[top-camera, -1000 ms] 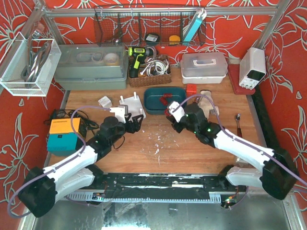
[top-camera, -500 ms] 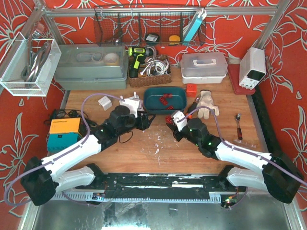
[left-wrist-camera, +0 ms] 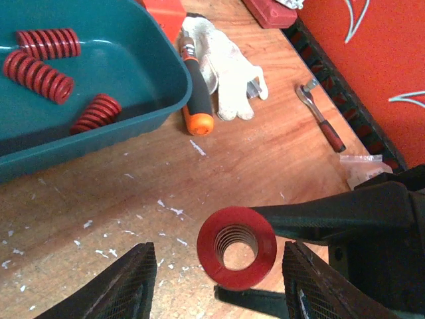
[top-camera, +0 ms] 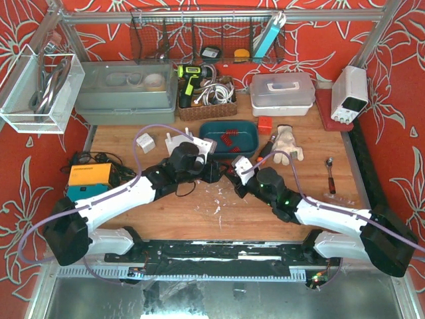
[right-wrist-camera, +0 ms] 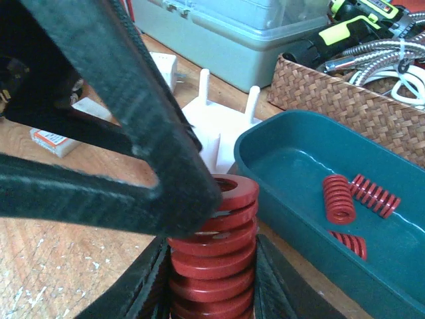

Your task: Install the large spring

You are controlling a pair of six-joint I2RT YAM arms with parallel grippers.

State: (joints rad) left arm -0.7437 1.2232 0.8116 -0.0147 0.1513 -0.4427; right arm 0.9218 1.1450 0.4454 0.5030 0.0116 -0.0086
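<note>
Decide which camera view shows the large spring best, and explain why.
The right wrist view: the spring stands large and side-on, coils clear, clamped in the right gripper. The left wrist view shows only its round end and bore. The top view barely shows it: too small and mostly covered.

Large red coil spring (right-wrist-camera: 214, 256): painted metal, semi-gloss, smooth coils. Teal rectangular plastic tray (right-wrist-camera: 265, 166): smooth, glossy walls. White cloth glove (left-wrist-camera: 231, 66), beside the tray: matt, woven texture. Brown wooden table (left-wrist-camera: 133, 193), under the tray: matt, visible grain, surface rough with pale chips.
</note>
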